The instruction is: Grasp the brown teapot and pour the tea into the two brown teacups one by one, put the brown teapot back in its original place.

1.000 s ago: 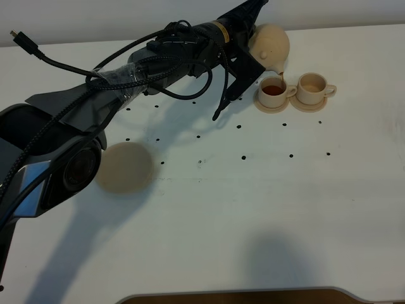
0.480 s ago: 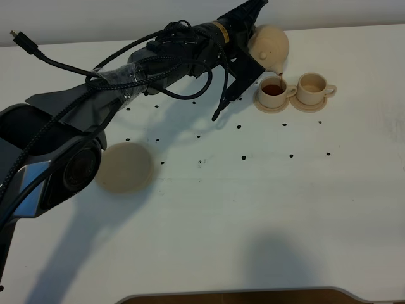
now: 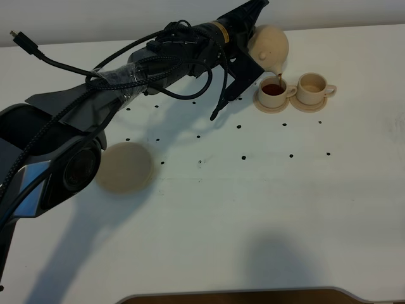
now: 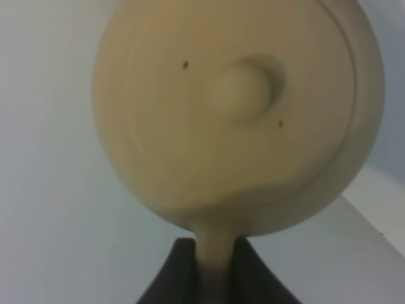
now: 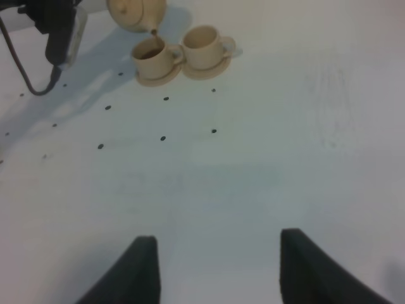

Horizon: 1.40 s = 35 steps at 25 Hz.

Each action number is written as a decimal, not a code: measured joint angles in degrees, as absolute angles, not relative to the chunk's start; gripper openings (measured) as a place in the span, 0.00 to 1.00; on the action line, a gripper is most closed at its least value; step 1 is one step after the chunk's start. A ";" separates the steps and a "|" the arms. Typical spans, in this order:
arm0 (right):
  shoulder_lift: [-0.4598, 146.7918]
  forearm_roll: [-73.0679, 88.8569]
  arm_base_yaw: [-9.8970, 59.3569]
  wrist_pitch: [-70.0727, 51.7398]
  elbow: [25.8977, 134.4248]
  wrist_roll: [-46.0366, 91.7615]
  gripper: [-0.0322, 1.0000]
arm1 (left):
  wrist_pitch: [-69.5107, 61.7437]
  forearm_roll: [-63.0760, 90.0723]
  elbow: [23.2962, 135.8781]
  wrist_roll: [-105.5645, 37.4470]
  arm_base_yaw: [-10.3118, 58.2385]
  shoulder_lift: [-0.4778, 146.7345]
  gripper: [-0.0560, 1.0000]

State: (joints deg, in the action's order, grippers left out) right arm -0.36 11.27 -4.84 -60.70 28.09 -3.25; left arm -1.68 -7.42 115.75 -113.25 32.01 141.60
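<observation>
while the left gripper (image 4: pixel 212 278) pinches the loop handle (image 4: pixel 214 244) of the brown teapot (image 3: pixel 269 43) between its two dark fingers (image 4: pixel 172 275), the pot hangs tilted above the far part of the bench (image 3: pixel 253 215), spout down over the nearer teacup (image 3: pixel 273 90). a thin stream of tea (image 3: pixel 279 78) runs from the spout into that cup, which holds dark reddish liquid. the second teacup (image 3: pixel 311 84) stands just beside it and its inside shows pale. whether their small cup saucers (image 3: pixel 271 106) touch i cannot tell.

in the high view the left gripper shows beyond the arm's wrist and the looped cables (image 3: pixel 183 69), and the handle cannot be made out there. the left wrist view is blurred and filled by the lid and its knob (image 4: pixel 243 88), with the fingers cut off at the frame edge.

the wide saucer (image 3: pixel 125 166) lies bare, well apart from the cups, one edge covered by the arm's dark housing. the right gripper (image 5: pixel 218 269) hovers over the bench with its fingers spread, only their tips in frame.
</observation>
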 joint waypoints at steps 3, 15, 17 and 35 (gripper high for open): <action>-0.36 11.27 -4.84 -60.70 28.09 -3.25 0.46 | -1.68 -7.42 115.75 -113.36 32.01 141.60 0.18; -0.36 11.27 -4.84 -60.70 28.09 -3.25 0.46 | -1.68 -7.42 115.75 -115.19 32.01 141.49 0.18; -0.36 11.27 -4.84 -60.70 28.09 -3.25 0.46 | -1.68 -7.42 115.75 -115.86 32.01 141.49 0.18; -0.36 11.27 -4.84 -60.70 28.09 -3.25 0.46 | -1.98 -3.66 115.75 -116.16 32.01 141.49 0.18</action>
